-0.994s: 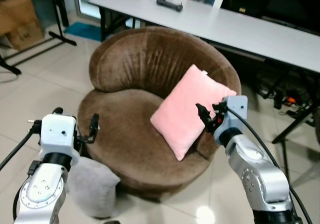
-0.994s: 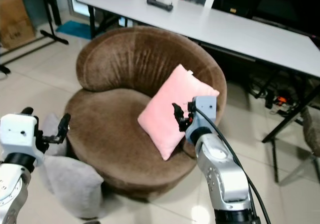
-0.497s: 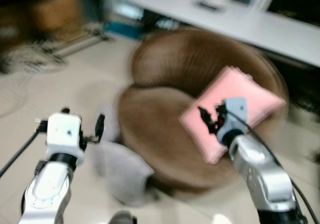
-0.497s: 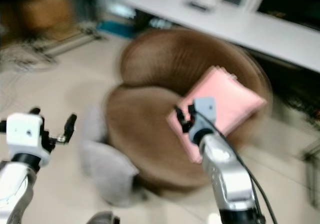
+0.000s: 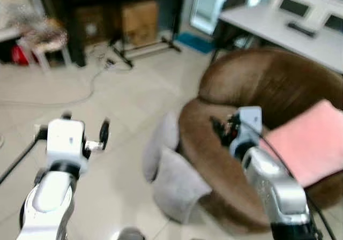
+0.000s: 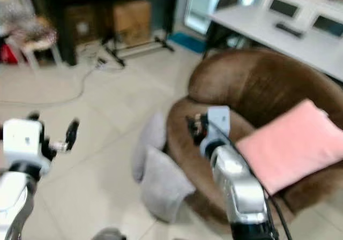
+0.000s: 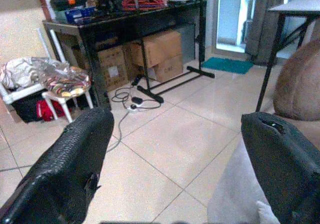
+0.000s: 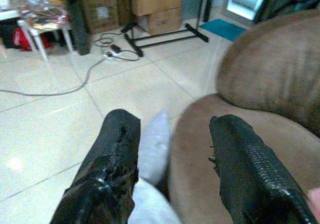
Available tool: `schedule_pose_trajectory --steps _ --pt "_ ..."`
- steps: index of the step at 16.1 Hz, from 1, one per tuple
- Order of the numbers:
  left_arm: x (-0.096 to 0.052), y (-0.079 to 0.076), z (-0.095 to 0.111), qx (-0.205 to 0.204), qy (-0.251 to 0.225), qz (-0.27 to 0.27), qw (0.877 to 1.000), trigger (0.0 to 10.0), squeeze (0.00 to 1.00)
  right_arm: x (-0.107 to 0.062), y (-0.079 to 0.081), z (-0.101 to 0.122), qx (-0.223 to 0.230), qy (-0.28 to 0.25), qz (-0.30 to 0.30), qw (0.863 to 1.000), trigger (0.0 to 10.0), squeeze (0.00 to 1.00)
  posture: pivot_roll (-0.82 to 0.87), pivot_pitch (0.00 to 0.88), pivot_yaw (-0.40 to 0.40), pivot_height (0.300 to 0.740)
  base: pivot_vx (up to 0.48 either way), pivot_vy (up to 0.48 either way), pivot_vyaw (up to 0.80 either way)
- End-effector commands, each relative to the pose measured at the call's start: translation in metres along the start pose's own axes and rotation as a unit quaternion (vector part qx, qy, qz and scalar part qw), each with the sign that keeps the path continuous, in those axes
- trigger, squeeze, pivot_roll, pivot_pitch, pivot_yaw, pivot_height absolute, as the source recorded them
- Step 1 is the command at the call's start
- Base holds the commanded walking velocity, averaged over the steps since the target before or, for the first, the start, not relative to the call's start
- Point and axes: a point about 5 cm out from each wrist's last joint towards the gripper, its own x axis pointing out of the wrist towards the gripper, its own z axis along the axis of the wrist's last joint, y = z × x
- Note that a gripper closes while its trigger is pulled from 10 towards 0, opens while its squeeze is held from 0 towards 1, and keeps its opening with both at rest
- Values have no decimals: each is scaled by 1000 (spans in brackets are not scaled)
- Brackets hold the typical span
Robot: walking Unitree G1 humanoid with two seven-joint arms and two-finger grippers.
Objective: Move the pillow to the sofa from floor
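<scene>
A pink pillow (image 5: pixel 311 143) lies on the right side of the round brown sofa (image 5: pixel 268 84), leaning toward its back. Two grey pillows stand on the tiled floor against the sofa's left side: one nearer me (image 5: pixel 179 181), one behind it (image 5: pixel 161 141). My right gripper (image 5: pixel 222 128) hovers open over the sofa seat with nothing between its fingers. In the right wrist view the rear grey pillow (image 8: pixel 152 144) shows between them. My left gripper (image 5: pixel 86 123) is held open in the air over bare floor, left of the grey pillows. A grey pillow (image 7: pixel 235 194) sits by one finger in its wrist view.
A white desk (image 5: pixel 278 28) stands behind the sofa. Cardboard boxes (image 5: pixel 139 20) sit under a dark table at the back, with a black floor stand (image 5: pixel 144 50) and a cable (image 5: pixel 91 84) on the tiles. A small stool piled with clothes (image 5: pixel 40 34) is at far left.
The camera has swung to the left, so the sofa and pillows now sit further right in view. Both grippers stay open and have swung left with the camera.
</scene>
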Motion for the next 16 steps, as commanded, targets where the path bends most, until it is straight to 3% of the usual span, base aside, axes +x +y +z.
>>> schedule_pose_trajectory --steps 1,4,11,16 --pt "1 -1 0 4 5 1 1000 10000 0 0 -4 4 -2 -7 -8 1000 10000 0 152 0 -110 740 0 0 0" --pt "2 3 0 -2 4 6 1000 10000 0 0 -3 6 -1 -9 -8 1000 10000 0 152 0 -110 740 0 0 0" --pt "2 2 0 -7 4 2 1000 10000 0 -1 -1 6 2 -6 -10 1000 10000 0 152 0 -110 740 266 0 -114" --pt "1 0 0 -8 4 -1 1000 10000 0 -2 2 8 -22 -10 -6 1000 10000 0 159 0 -114 740 271 0 0"
